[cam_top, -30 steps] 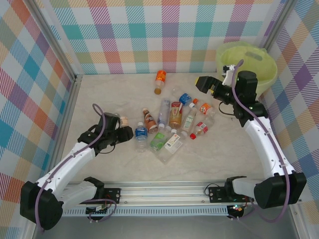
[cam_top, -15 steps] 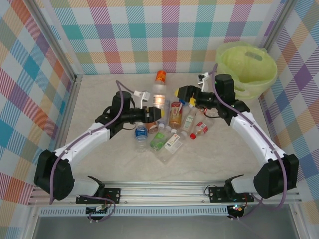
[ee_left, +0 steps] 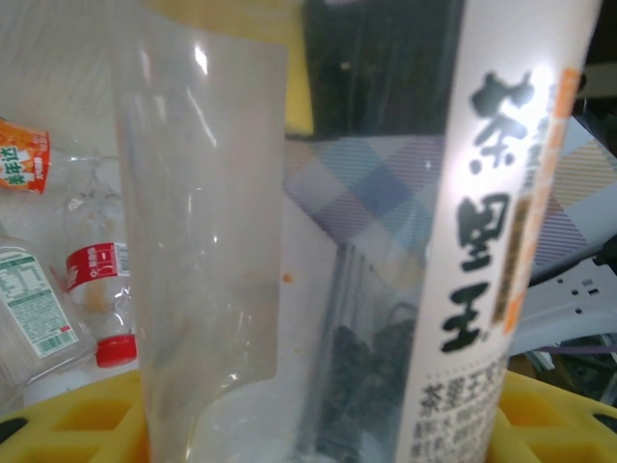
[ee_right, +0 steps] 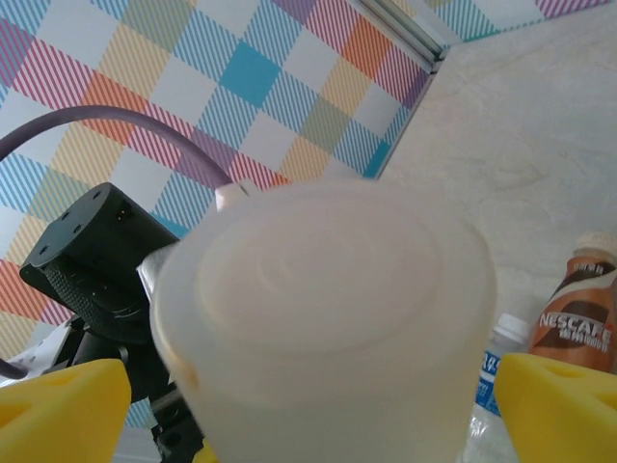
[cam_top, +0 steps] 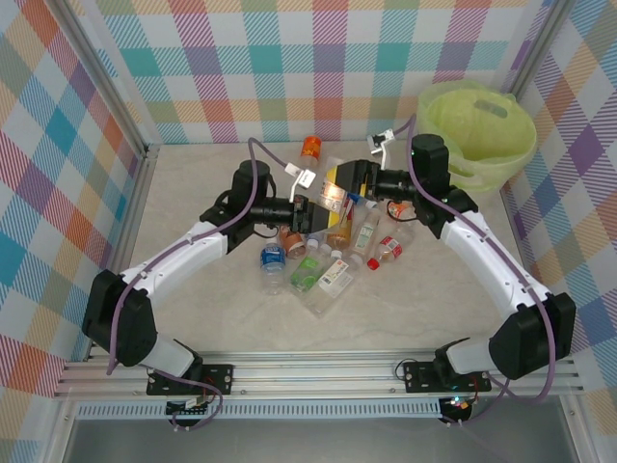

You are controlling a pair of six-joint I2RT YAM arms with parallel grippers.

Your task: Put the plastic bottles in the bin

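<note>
A: What lay nearest the arm bases?
B: A huddle of small clear plastic bottles (cam_top: 318,265) on the pale marbled worktop (cam_top: 415,309), with red, green, blue and brown labels.
A: And above them?
B: The left end effector (cam_top: 313,212) was clamped on a clear white-labelled plastic bottle (cam_top: 333,197), held off the worktop. The right end effector (cam_top: 342,181) straddled its free end, its yellow fingers (ee_right: 58,405) spread with gaps on either side — not gripping.
A: Farther back?
B: One orange-labelled bottle (cam_top: 310,148) lay alone. The round whitish plastic bin (cam_top: 521,145) with its lime-green liner stood in the far right corner — well apart from the held bottle.
</note>
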